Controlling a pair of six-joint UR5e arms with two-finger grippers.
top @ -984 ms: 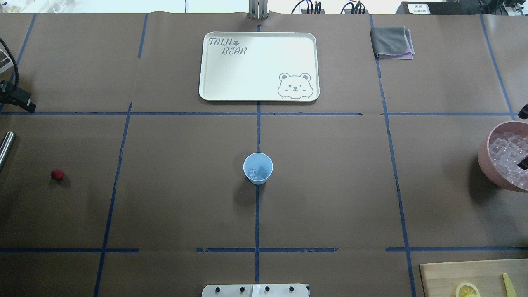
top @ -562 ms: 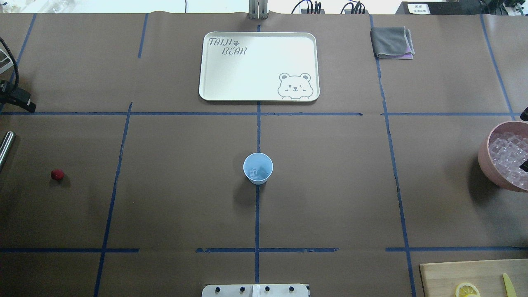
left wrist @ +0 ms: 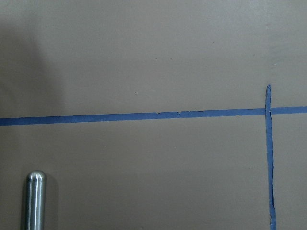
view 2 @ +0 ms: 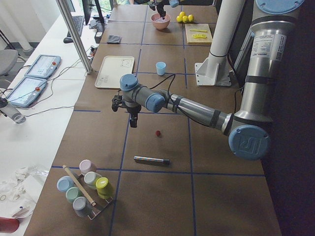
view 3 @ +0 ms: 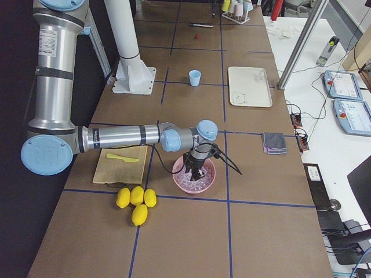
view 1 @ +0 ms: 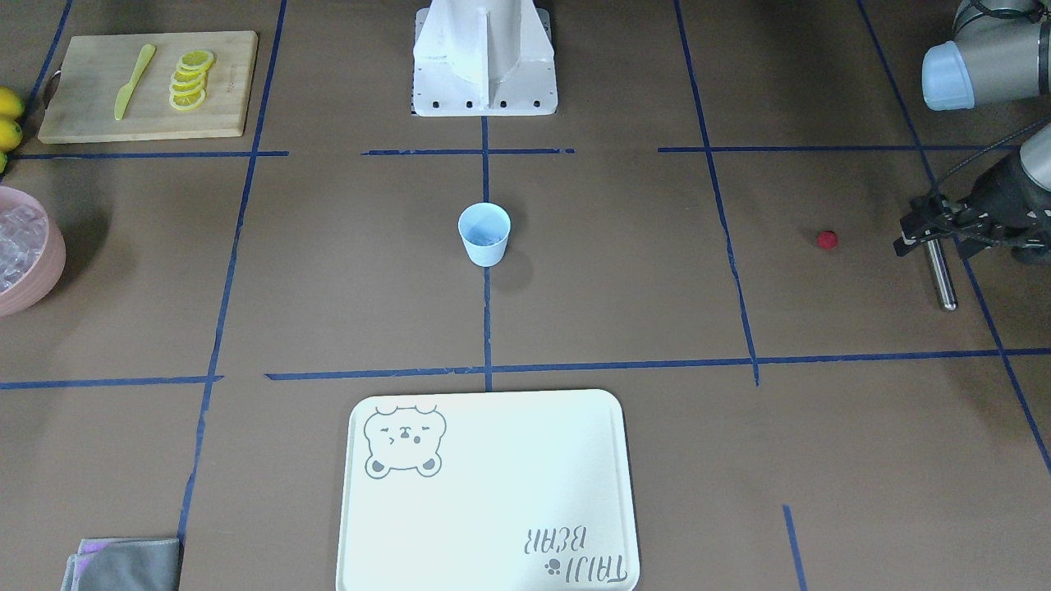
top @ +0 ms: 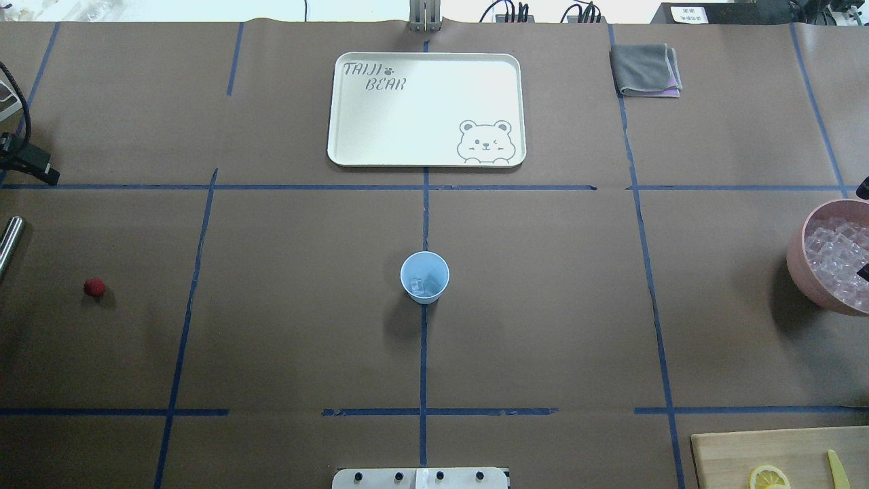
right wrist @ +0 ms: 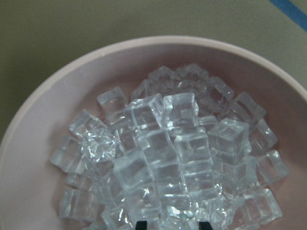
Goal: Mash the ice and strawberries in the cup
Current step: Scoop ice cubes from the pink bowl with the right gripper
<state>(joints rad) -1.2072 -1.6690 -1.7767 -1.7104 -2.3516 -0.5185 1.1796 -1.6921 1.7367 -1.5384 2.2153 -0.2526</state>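
Hanging over ice (right wrist: 163, 158) in the pink bowl (right wrist: 57, 86), right fingers (right wrist: 141, 225) parted; left fingers (view 2: 132, 119): wide open.

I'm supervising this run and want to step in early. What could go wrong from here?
The right gripper is open at the bowl of heaped ice: a slick cube could slip out on the way, or several could lift together. The strawberry lies loose on the table, far from the cup; being round, it may roll when pinched. The cup stands free with nothing holding it, so mashing with the rod could tip it.
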